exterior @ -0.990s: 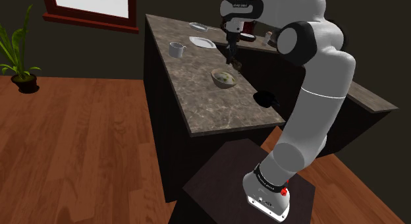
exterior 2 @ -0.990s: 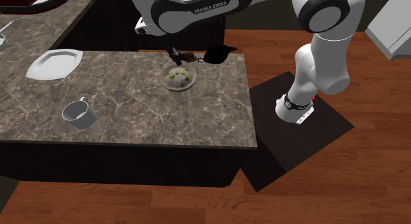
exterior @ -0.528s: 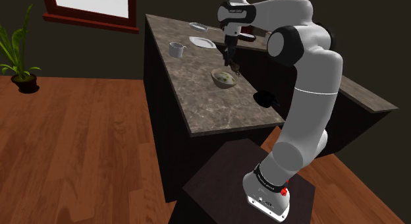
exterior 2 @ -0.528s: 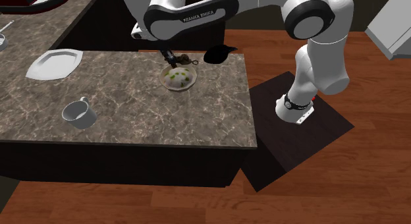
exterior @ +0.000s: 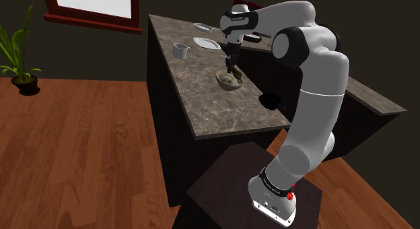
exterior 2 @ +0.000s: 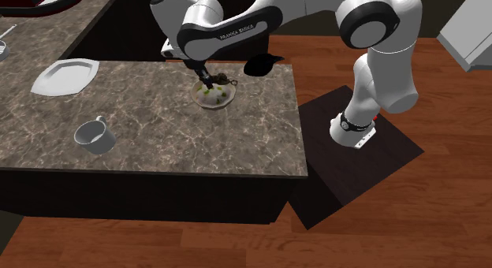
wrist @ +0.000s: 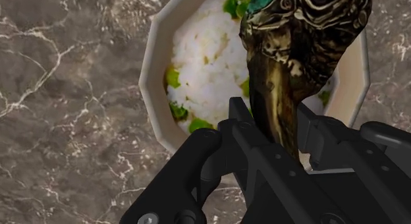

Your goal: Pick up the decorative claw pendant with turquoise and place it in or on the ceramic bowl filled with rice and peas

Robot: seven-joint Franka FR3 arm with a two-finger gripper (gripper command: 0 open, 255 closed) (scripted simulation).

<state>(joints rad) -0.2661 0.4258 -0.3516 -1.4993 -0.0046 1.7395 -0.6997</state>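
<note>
The claw (wrist: 273, 127) is clamped on the narrow end of the dark pendant (wrist: 296, 45). Its turquoise head hangs over the rice in the bowl (wrist: 155, 71), close to one long edge of the counter (wrist: 66, 91). What remains is the release. Ease down gently, stay over the rice (not the rim), open, then lift straight up.

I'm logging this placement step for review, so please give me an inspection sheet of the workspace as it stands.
Surface: dark marbled counter, arm's stand beside it.
Job's things: claw pendant with turquoise, clasped, hanging over the bowl of rice and peas; not yet released.
Clutter: pale cup, white plate, black object at the counter's edge.
Grippers: hand shut on the pendant, over the bowl.
Cables: nothing seen.
Surroundings: wooden floor, potted plant, window.
</note>
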